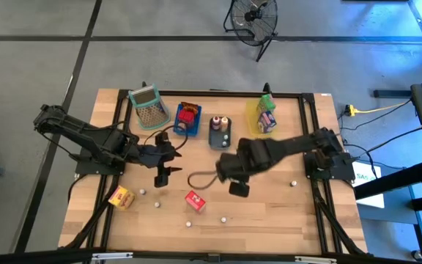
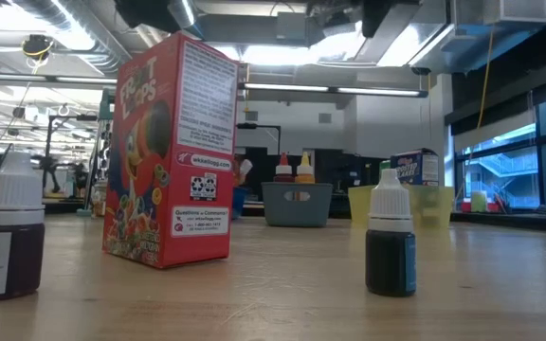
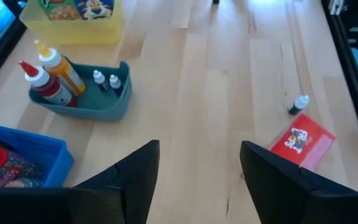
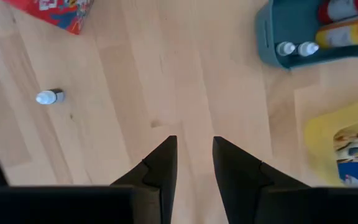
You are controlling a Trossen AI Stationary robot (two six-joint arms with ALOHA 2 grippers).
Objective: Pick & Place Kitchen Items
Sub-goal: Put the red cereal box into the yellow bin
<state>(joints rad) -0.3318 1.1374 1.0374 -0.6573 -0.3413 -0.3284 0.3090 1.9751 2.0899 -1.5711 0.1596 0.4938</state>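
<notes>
**Hovering empty over the table with loose items left to gather**

Starting at the fingers, the left gripper [image 3: 197,180] is seen spread wide with bare wood between its fingers and nothing held; the right gripper [image 4: 194,171] is seen with only a narrow gap, also empty. Both are poised above the middle of the table [image 1: 269,213], the left near the blue tray [image 1: 187,119], the right just in front of the grey tray [image 1: 220,133].

A loose piece is probably to be chosen next. The red carton [image 1: 195,200], lying nearest between the arms, would best be approached from straight above, the fingers set across its narrow sides. The small bottles [image 1: 224,218] scattered around it are light and could easily be knocked over.

A red packet is held in the blue tray. Two sauce bottles and two tiny white-capped bottles sit in the grey tray. Cartons stand in the yellow tray [image 1: 258,117]. What the mesh basket [image 1: 149,108] contains cannot be told. A yellow-orange carton [image 1: 121,197] lies by the table's left edge.
</notes>
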